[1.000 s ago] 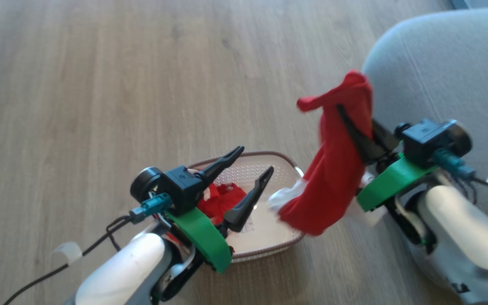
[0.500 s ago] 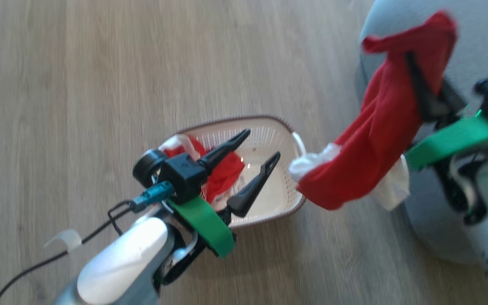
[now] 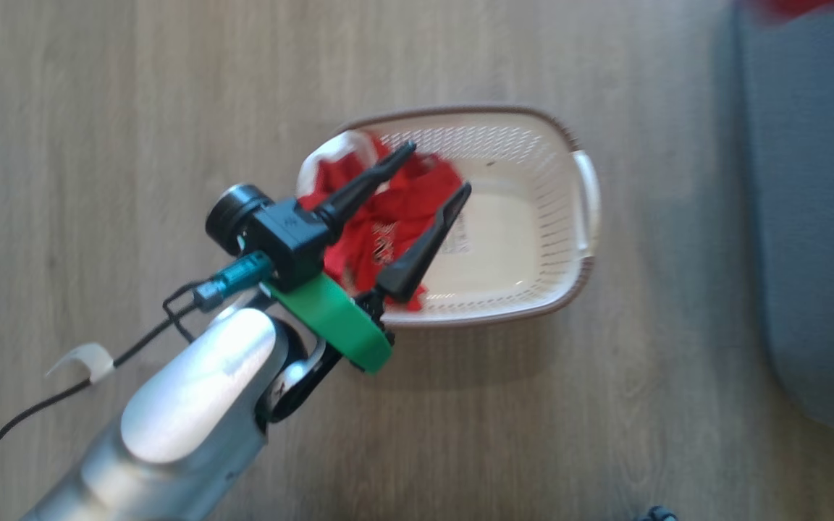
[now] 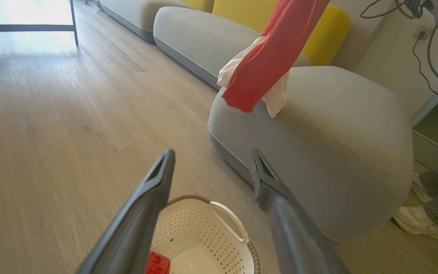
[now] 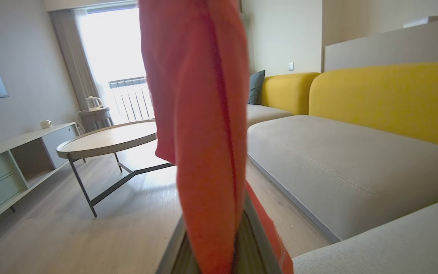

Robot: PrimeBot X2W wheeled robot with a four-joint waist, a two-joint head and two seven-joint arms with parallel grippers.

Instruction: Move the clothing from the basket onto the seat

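The right fingers (image 5: 250,245) are pinched almost shut on a red hanging jersey (image 5: 200,114), with the cloth bunched between them and falling away in one long limp drape. In the left wrist view its lower end, with a flap of white trim (image 4: 276,101), dangles at the near edge of the grey seat (image 4: 337,144). I cannot tell whether it touches the cushion.

The left fingers (image 3: 424,242) stand wide apart and hold nothing, poised above the cream basket (image 3: 585,210) on the wood floor (image 3: 98,145). Beneath them a crumpled jersey (image 3: 381,221) lies heaped in the end of the basket farther from the seat, against the perforated wall, with white lettering on one fold.

Both garments look light, thin and wholly soft. They should sag from any single pinch and trail below it, so a lift needs height to clear the basket rim and the seat edge. The knit looks smooth and may slide out of a shallow bite. The best hold on the crumpled jersey is probably a raised ridge near the middle of the heap, taken deep enough to gather several layers. A thicker trim band would also serve. Nothing here seems fragile. The likelier trouble is a fingertip snagging the basket wall, or the light basket lifting with the cloth.
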